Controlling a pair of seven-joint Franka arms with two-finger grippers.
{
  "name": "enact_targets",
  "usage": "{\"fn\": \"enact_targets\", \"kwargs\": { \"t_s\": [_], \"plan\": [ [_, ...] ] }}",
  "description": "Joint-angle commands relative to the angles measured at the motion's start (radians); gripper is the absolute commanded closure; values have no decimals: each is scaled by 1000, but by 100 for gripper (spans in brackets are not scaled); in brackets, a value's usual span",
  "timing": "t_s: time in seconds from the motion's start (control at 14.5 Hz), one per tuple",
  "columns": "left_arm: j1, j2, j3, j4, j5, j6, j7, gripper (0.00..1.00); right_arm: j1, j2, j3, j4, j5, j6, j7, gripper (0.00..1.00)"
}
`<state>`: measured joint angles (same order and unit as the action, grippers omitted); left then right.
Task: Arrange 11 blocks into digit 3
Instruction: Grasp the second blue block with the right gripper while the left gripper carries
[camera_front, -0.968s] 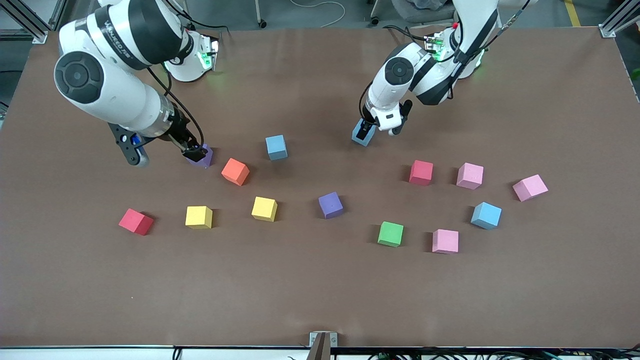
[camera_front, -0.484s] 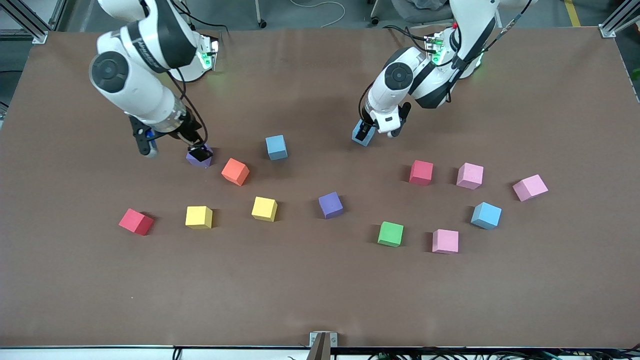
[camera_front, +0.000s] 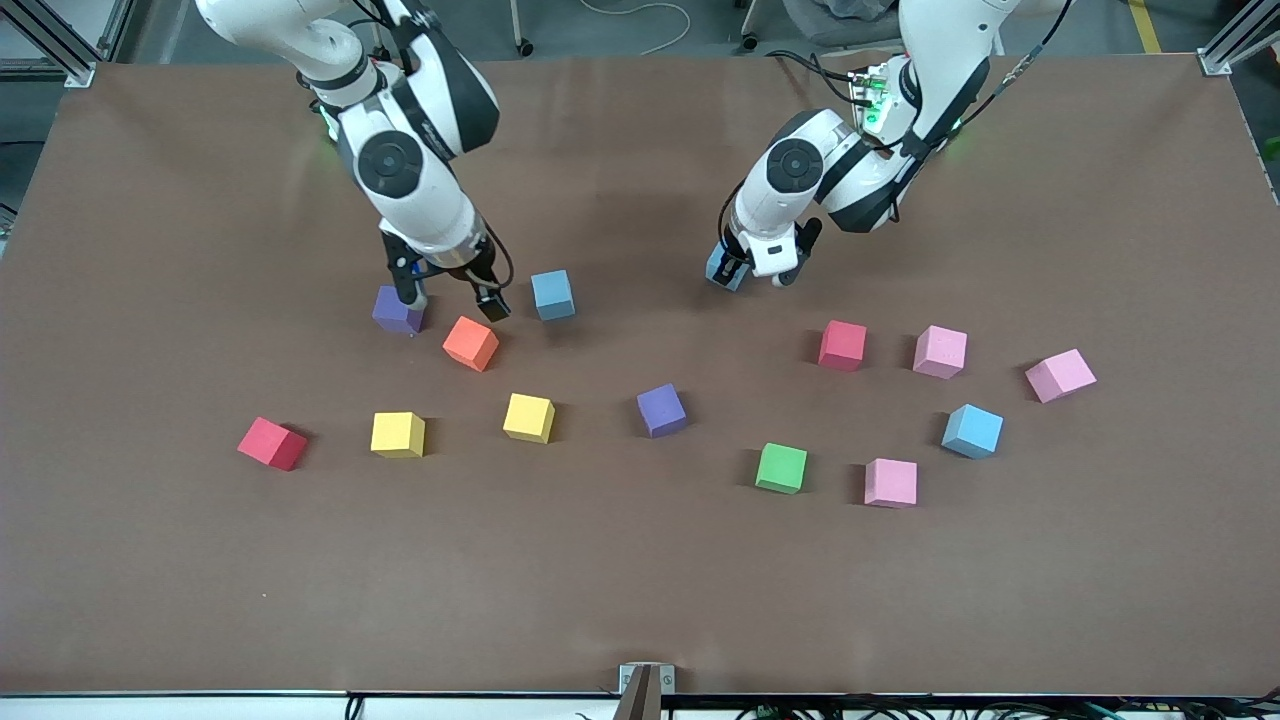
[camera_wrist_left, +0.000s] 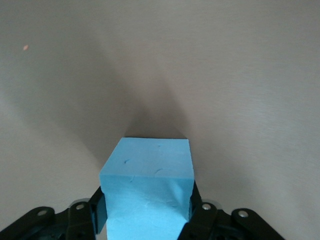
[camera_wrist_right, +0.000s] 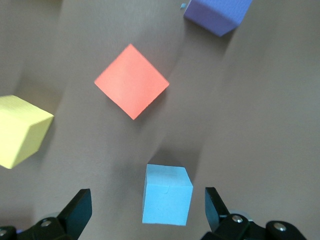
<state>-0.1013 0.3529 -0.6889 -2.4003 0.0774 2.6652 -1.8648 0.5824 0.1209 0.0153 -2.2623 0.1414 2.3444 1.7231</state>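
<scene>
While your left gripper (camera_front: 737, 272) is low at the table, clamped on a blue block (camera_wrist_left: 146, 192) with a finger pressed on each side, your right gripper (camera_front: 452, 298) hangs spread wide with nothing in it, over the gap between the purple block (camera_front: 397, 310) and a second blue block (camera_front: 552, 294), just above the orange block (camera_front: 471, 343). The rest of the blocks sit scattered nearer the front camera, no digit 3 formed.

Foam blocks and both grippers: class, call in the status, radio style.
Left gripper shut on a blue foam cube. Right gripper open, above the table among purple cube, orange cube and second blue cube. No digit 3 yet. Nothing in the way.
</scene>
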Motion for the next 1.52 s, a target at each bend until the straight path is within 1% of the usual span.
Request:
{"fn": "enact_targets", "kwargs": {
  "t_s": [0.0, 0.14, 0.28, 0.35, 0.48, 0.69, 0.83, 1.04, 1.24, 1.45],
  "plan": [
    [0, 50, 0, 79, 73, -8, 22, 65, 8, 42, -9, 3, 20, 48, 6, 0],
    [-17, 72, -1, 122, 105, -11, 74, 66, 29, 72, -9, 1, 20, 91, 7, 0],
    [-58, 96, -1, 177, 114, -42, 131, 65, 57, 100, -9, 3, 21, 101, 30, 0],
    [-87, 112, -1, 211, 116, -74, 168, 62, 77, 106, -9, 3, 21, 105, 38, 0],
    [-130, 136, -1, 295, 117, -161, 219, 62, 105, 125, -9, 3, 21, 108, 67, 0],
    [-184, 230, 0, 444, 120, -286, 275, 62, 129, 137, -9, 0, 21, 121, 93, 0],
    [-225, 274, 3, 515, 149, -342, 337, 62, 140, 143, -9, 0, 21, 122, 113, 0],
    [-236, 322, 3, 576, 254, -427, 403, 61, 149, 154, -9, -2, 21, 125, 115, 0],
    [-274, 348, 5, 636, 271, -508, 518, 61, 149, 171, -9, -3, 21, 148, 116, 0],
    [-275, 356, 5, 647, 271, -521, 653, 60, 149, 194, -11, -3, 21, 173, 116, 0]
  ]
}}
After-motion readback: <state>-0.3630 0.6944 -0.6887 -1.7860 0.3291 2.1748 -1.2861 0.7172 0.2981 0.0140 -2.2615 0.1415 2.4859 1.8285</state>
